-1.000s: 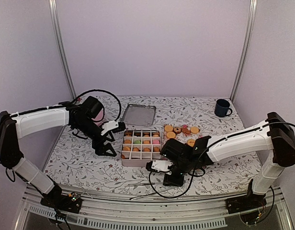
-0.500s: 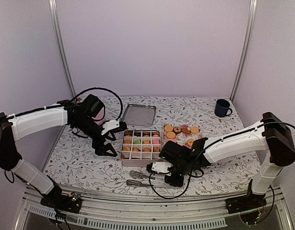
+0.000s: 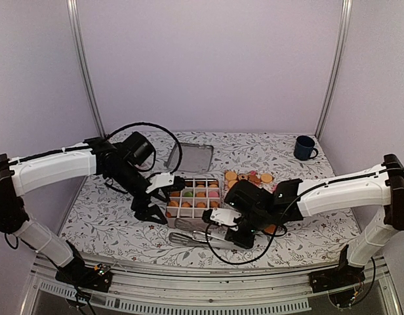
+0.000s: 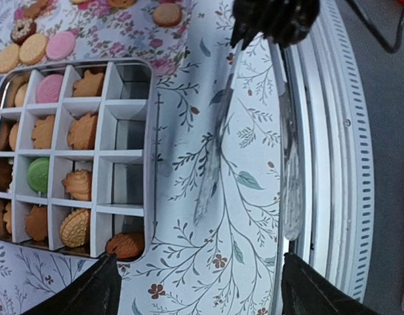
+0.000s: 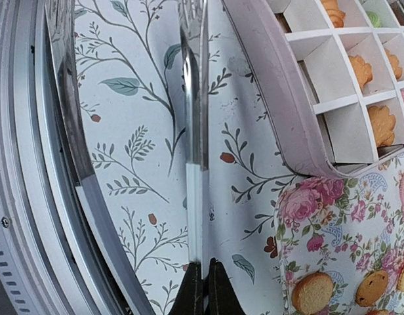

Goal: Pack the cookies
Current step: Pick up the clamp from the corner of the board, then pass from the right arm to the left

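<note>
Right gripper (image 5: 203, 289) is clamped on one arm of the tongs (image 5: 194, 131), held low along the front wall of the box (image 4: 151, 164), likely to lift cookies (image 4: 82, 131). Most fill its compartments, and others sit on the plate (image 5: 320, 223) beside it. Left gripper (image 3: 149, 210) hangs spread wide and empty at the box's left corner, perhaps to steady it.

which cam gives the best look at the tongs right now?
Left wrist: both arms of the tongs show at nearly full length, spread beside the cookie box and gripped at one end by the right hand. Top external shows them small, with one end hidden by that hand. Right wrist sees them edge-on and cropped.
</note>
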You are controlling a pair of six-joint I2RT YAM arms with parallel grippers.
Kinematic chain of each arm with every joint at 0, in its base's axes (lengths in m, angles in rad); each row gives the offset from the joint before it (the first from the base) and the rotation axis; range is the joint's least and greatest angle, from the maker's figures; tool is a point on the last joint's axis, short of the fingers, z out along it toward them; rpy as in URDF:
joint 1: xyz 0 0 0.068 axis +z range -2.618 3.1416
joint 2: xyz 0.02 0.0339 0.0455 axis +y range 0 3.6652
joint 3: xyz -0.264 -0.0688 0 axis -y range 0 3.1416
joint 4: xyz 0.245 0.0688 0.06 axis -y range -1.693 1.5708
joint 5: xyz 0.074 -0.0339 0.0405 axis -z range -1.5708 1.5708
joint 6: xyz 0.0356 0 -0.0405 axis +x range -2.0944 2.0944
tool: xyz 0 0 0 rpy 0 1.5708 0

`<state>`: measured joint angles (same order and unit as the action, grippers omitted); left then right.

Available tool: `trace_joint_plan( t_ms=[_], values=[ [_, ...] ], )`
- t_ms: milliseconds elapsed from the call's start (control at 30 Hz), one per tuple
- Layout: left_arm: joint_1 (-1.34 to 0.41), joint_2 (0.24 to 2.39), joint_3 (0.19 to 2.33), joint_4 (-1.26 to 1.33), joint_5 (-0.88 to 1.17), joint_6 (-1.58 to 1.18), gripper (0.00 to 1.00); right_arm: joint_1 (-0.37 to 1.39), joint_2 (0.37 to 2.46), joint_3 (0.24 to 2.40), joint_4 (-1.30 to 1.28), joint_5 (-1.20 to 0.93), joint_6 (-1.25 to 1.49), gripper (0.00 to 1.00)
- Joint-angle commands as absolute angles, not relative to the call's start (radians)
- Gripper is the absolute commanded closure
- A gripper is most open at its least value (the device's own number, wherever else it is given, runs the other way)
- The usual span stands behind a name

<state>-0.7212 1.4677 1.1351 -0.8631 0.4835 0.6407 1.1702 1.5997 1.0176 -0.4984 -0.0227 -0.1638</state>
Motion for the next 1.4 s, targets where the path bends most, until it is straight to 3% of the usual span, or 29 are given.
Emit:
trace_joint_plan(
  t_ms=[0, 233, 400, 533, 933, 1000, 1067, 1167, 1233, 1300, 1367],
  values=[
    [-0.795, 1.434, 1.166, -0.92, 0.527, 0.684, 0.17, 1.167, 1.622, 1.108, -0.533, -0.061, -0.126, 1.0],
    [-0.857, 1.406, 1.125, -0.928, 0.476, 0.699, 0.34, 1.167, 1.69, 1.186, -0.564, -0.065, -0.126, 1.0],
    [-0.864, 1.378, 1.073, -0.901, 0.453, 0.697, 0.39, 1.166, 1.7, 1.201, -0.561, -0.059, -0.121, 1.0],
    [-0.867, 1.369, 1.055, -0.879, 0.434, 0.696, 0.5, 1.166, 1.692, 1.203, -0.543, -0.056, -0.107, 1.0],
    [-0.868, 1.38, 1.044, -0.839, 0.43, 0.698, 0.71, 1.166, 1.701, 1.282, -0.539, -0.048, -0.093, 1.0],
    [-0.869, 1.384, 1.048, -0.839, 0.428, 0.697, 0.81, 1.166, 1.711, 1.297, -0.545, -0.037, -0.096, 1.0],
    [-0.868, 1.388, 1.056, -0.832, 0.416, 0.687, 1.0, 1.166, 1.726, 1.322, -0.565, -0.02, -0.095, 1.0],
    [-0.866, 1.383, 1.062, -0.818, 0.417, 0.679, 1.0, 1.165, 1.726, 1.347, -0.568, -0.011, -0.088, 0.99],
    [-0.86, 1.379, 1.066, -0.806, 0.43, 0.67, 1.0, 1.161, 1.71, 1.356, -0.555, 0.013, -0.077, 0.76],
    [-0.848, 1.381, 1.07, -0.795, 0.454, 0.658, 1.0, 1.138, 1.683, 1.368, -0.547, 0.048, -0.065, 0.59],
    [-0.824, 1.389, 1.085, -0.781, 0.498, 0.633, 1.0, 1.085, 1.639, 1.379, -0.519, 0.088, -0.04, 0.32]
  ],
)
